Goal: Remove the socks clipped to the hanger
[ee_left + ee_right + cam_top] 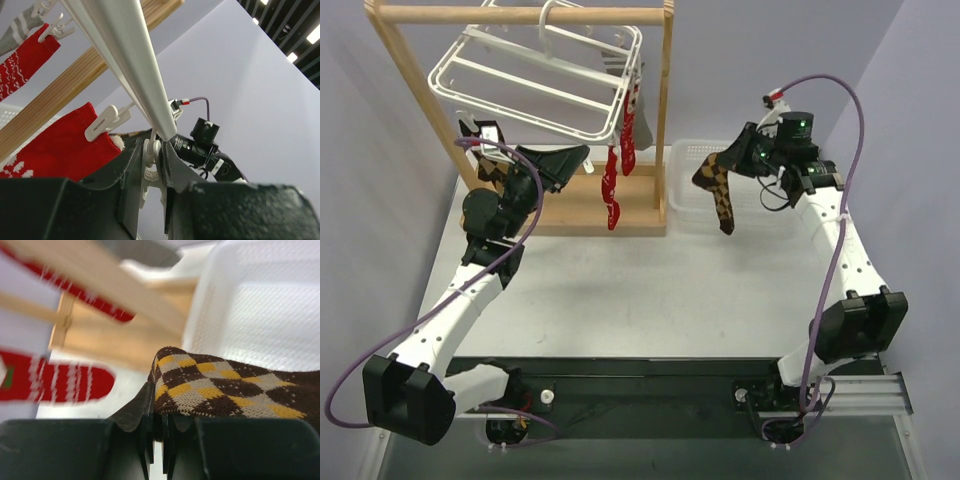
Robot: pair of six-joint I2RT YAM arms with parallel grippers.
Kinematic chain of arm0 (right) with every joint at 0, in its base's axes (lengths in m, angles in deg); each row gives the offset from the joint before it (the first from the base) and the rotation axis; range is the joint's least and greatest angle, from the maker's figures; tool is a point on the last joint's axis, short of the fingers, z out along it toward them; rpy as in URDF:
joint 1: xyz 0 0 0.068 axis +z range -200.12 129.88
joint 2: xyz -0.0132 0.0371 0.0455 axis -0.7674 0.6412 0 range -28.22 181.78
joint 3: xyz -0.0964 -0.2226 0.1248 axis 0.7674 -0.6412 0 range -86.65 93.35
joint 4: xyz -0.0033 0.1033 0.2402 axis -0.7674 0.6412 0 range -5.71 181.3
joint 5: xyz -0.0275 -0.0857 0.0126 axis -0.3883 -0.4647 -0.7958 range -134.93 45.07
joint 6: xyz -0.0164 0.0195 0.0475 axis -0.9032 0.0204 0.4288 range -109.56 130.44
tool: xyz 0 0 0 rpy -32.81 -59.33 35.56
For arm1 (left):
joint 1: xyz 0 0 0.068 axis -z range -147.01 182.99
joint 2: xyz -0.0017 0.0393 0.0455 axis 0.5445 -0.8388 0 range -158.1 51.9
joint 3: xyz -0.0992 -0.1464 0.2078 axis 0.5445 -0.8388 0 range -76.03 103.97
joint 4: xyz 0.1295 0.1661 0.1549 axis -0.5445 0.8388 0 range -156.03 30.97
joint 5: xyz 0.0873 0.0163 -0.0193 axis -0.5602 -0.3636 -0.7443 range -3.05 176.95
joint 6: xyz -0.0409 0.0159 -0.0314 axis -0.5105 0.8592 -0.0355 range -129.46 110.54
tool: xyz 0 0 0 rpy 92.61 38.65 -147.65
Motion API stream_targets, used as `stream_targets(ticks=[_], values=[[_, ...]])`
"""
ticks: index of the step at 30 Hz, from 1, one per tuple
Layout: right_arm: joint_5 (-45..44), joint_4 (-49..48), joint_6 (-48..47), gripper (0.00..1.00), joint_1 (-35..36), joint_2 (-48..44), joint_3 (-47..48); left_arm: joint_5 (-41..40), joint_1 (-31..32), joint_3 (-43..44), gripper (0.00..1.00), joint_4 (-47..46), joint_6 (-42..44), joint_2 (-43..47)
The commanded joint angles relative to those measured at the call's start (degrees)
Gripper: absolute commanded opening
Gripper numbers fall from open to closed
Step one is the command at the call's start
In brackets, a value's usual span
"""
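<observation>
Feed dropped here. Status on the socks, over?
Right claw shut on argyle sock, by basket. Left claw around a clip on the hanger, grip unclear. Red socks clipped on. No obstruction seen.

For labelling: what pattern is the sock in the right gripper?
The sock is brown-and-yellow argyle; clearest in right wrist view.

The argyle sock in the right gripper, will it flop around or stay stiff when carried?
Probably floppy: the argyle sock hangs limp from the right gripper, pinched at one end. Likely light, since that small pinch carries it all. The knit looks grippy, so it probably won't slip out.
</observation>
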Motion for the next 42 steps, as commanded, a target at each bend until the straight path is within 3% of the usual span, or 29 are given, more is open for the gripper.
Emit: stream_targets(ticks=[1,10,15,19,23,28,30,35,42], values=[[-9.06,0.25,-1.23,0.0,-4.7,6.19,9.73,3.41,0.37,1.36,0.0,1.34,1.46,1.18],[-12.67,2.0,-1.23,0.02,-8.83,25.0,27.3,4.03,0.02,1.44,0.0,2.56,1.64,1.71],[-14.34,2.97,-0.61,0.04,-9.71,31.6,30.58,3.85,0.11,1.71,0.0,2.83,1.55,1.36],[-14.78,3.76,0.0,0.11,-9.71,35.03,32.25,4.2,0.2,2.15,0.0,2.92,1.11,0.74],[-13.73,7.53,0.97,0.25,-11.21,38.62,34.97,4.38,0.37,2.5,0.0,2.83,0.67,0.21],[-11.09,9.48,2.03,0.43,-11.12,39.34,33.4,4.29,0.37,2.5,0.0,3.27,0.58,0.04],[-10.91,9.83,2.03,0.53,-11.12,38.38,31.12,4.29,0.46,2.5,0.0,3.53,0.58,0.04],[-9.51,10.53,1.76,0.68,-10.68,33.02,26.37,4.29,0.46,2.5,0.0,4.15,0.93,-0.23],[-4.23,9.83,-2.53,0.7,-4.19,21.07,15.65,3.59,0.46,2.85,0.0,3.54,0.85,-1.46]])
